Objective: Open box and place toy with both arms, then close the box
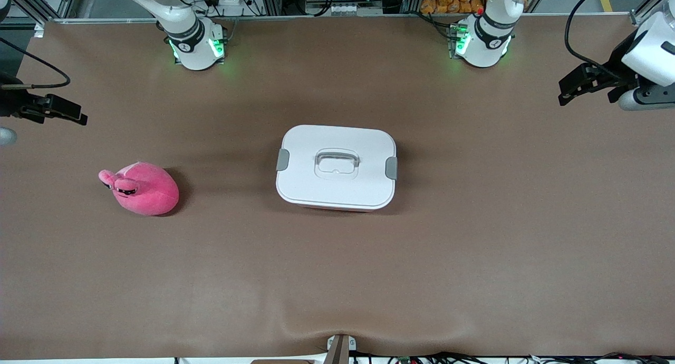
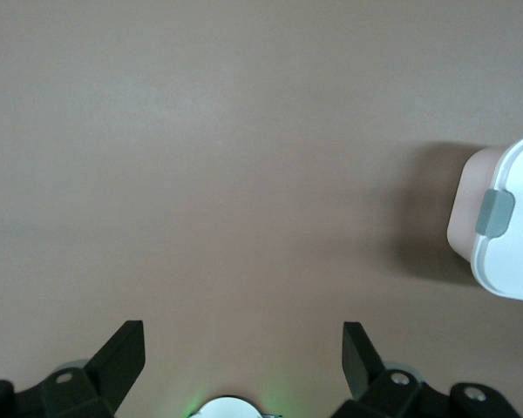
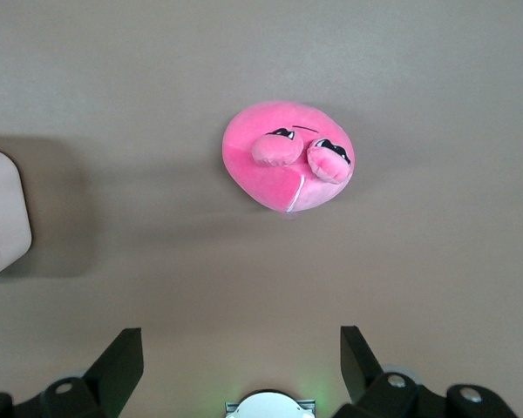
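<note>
Front view shows me the box shut at mid-worktop, long axis running between the arms' ends, with the toy toward the right arm's end. Both grippers hang with fingers apart: left gripper over its own end, right gripper near the toy, so I judge the lid falls to the left arm.

My front camera sits high across the table, facing my two bases along its top edge and taking in the whole brown surface from well back. My left wrist camera looks straight down past my left gripper, spread wide, at bare table with one end of the box at its edge. My right wrist camera looks down past my right gripper, also spread, onto the toy and a corner of the box. All three views share the box; front and right wrist share the toy.
</note>
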`<state>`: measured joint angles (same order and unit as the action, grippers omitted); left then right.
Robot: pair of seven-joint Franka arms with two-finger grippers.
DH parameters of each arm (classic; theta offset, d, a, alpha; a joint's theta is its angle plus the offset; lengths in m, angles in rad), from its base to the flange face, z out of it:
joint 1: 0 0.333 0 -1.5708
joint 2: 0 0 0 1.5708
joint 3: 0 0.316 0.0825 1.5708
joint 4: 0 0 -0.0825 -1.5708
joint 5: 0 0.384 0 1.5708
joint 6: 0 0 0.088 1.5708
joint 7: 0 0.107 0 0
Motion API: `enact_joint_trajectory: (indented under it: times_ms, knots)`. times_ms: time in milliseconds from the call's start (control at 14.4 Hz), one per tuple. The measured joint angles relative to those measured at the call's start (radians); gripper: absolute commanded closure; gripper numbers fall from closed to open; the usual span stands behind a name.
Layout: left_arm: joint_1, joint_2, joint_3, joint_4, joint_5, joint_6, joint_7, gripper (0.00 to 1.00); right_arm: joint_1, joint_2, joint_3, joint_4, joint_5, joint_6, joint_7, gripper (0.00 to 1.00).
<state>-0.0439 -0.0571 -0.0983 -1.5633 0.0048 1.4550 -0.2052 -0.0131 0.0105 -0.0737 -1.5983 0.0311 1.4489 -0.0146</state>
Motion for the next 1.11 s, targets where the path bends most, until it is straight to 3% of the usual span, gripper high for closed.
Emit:
enact_joint_trajectory:
  times_ms: [487, 1113]
  knots:
    - [-0.033, 0.027, -0.056, -0.009, -0.028, 0.0, -0.187, 0.0, 0.0, 0.0, 0.0, -0.007, 0.0, 0.0, -0.014, 0.0]
    - [-0.041, 0.108, -0.245, -0.01, -0.028, 0.061, -0.543, 0.0, -0.006, 0.0, -0.003, -0.008, 0.0, 0.0, -0.036, 0.0]
